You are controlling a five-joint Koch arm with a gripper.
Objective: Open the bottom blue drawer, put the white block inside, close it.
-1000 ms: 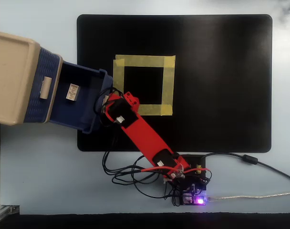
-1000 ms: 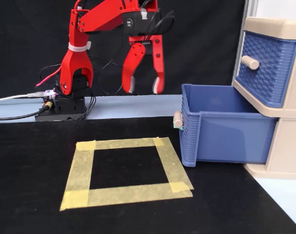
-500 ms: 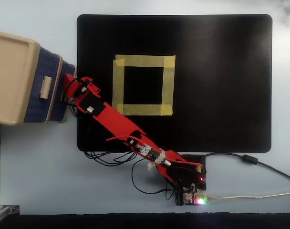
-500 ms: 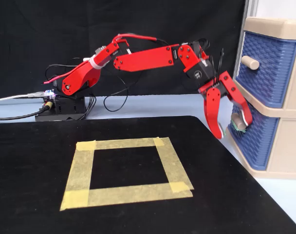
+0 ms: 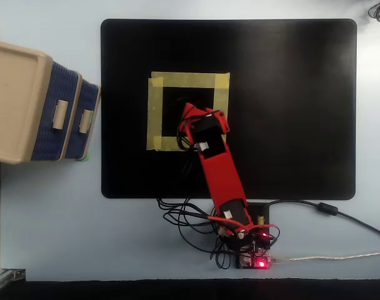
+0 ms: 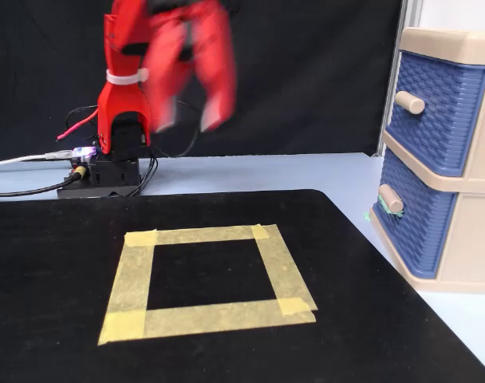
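bottom blue drawer [image 6: 408, 231] is seen pushed shut, woven front, beige handle. black mat [image 5: 290, 106] is laid on pale worktop [image 5: 52, 219]. fingers [image 6: 188, 120] blurred, grip can't be told.

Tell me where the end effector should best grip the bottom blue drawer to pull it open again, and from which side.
Grip the small beige handle on the front of the bottom blue drawer. It is the only part that juts out from the closed woven front. In the fixed view, come from the left, over the black mat, probably with one finger on each side of the handle.
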